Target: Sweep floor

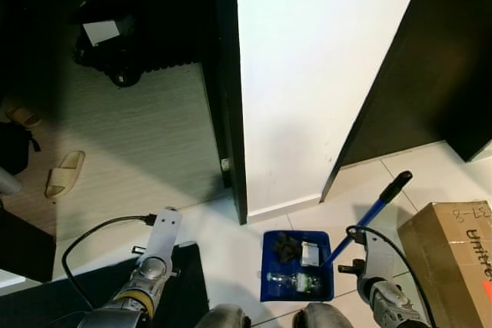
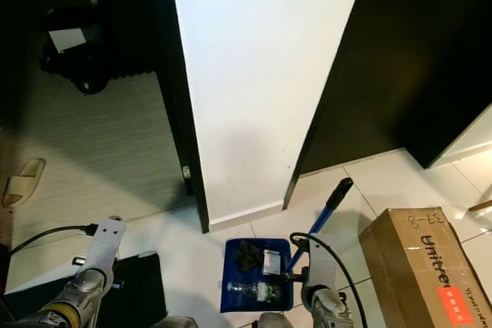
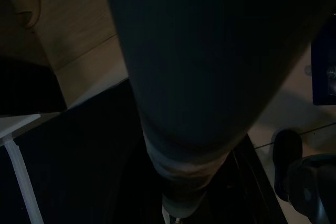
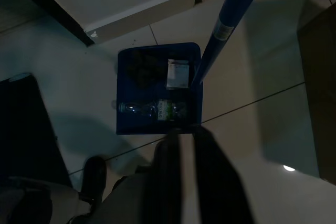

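I see blue dustpan (image 1: 298, 265) flat on white tile floor (image 1: 430, 178), just below white wall end (image 1: 307, 74). Inside: dark debris clump (image 1: 286, 246), small white packet (image 1: 310, 253), clear plastic bottle (image 1: 294, 280) lying on side. Blue handle w/ black grip (image 1: 372, 217) rises diagonally to robot's right. R gripper (image 4: 186, 148) above pan's near edge; fingers close together, grasp state: cannot tell. L gripper (image 3: 178, 203) too dark, cannot tell. Cardboard box (image 1: 453, 255) far right. Sandal (image 1: 64, 173) on wood floor, left.

A blue dustpan (image 1: 298, 266) lies flat below the white wall (image 1: 315, 74), holding a clear bottle (image 1: 294, 281), dark clump (image 1: 287, 246) and small packet (image 1: 310, 253); its blue handle (image 1: 369, 220) tilts up.
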